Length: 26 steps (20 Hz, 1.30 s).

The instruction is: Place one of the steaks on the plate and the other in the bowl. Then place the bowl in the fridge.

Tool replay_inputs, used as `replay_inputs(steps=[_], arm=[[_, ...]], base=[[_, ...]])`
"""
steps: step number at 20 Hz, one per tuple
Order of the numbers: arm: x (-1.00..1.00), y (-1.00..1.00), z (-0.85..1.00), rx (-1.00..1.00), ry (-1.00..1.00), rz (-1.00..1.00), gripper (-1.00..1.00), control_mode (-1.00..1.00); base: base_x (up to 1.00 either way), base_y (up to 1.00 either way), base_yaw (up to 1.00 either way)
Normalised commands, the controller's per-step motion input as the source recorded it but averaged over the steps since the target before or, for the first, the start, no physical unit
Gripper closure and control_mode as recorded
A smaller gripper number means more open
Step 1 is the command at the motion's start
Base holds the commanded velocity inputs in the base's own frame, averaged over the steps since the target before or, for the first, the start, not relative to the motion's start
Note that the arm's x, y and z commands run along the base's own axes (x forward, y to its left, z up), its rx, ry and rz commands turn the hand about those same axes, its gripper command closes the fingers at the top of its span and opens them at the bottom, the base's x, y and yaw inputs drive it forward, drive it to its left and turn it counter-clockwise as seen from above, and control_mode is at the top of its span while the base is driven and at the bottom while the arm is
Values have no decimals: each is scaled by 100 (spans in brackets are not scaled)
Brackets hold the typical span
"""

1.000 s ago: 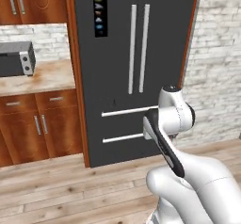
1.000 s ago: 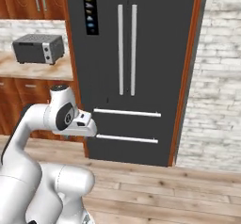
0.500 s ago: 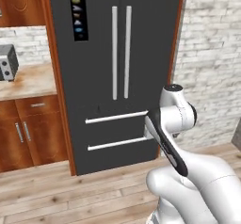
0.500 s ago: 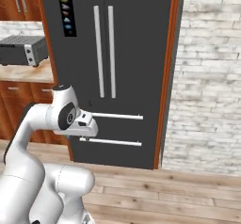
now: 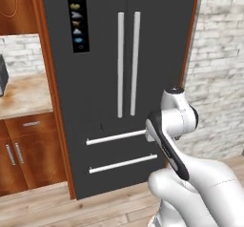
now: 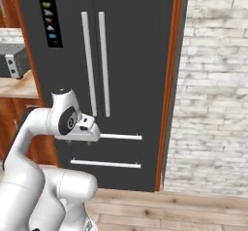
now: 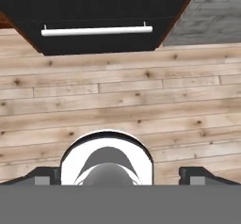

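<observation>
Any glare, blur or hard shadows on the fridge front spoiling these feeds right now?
Left base view: fridge doors are flat dark, no glare, with even lighting; edges slightly soft. Right base view: the same, bar handles bright and crisp enough. Hand view: wood floor evenly lit, lower drawer handle clear, finger tips dark at the bottom.

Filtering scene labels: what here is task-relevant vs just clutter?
Job: fridge, doors shut; gripper, fingertips apart, nothing between them.

Just there: toaster oven on the wooden counter, wood cabinets, brick wall, plank floor.

Tall black fridge [image 5: 119, 78], doors shut.
</observation>
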Motion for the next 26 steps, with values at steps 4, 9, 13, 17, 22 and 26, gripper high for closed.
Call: replay_inputs(steps=[4, 9, 13, 17, 22, 26], arm=[[0, 0, 0, 0, 0, 0, -100, 100], [0, 0, 0, 0, 0, 0, -100, 100], [0, 0, 0, 0, 0, 0, -100, 100], [39, 0, 2, 8, -13, 15, -100, -100], [89, -1, 49, 12, -30, -2, -100, -100], [51, 1, 63, -7, -41, -2, -100, -100]], base=[[24, 2, 5], [2, 5, 9], [4, 8, 13], [0, 0, 0], [0, 0, 0], [0, 0, 0]])
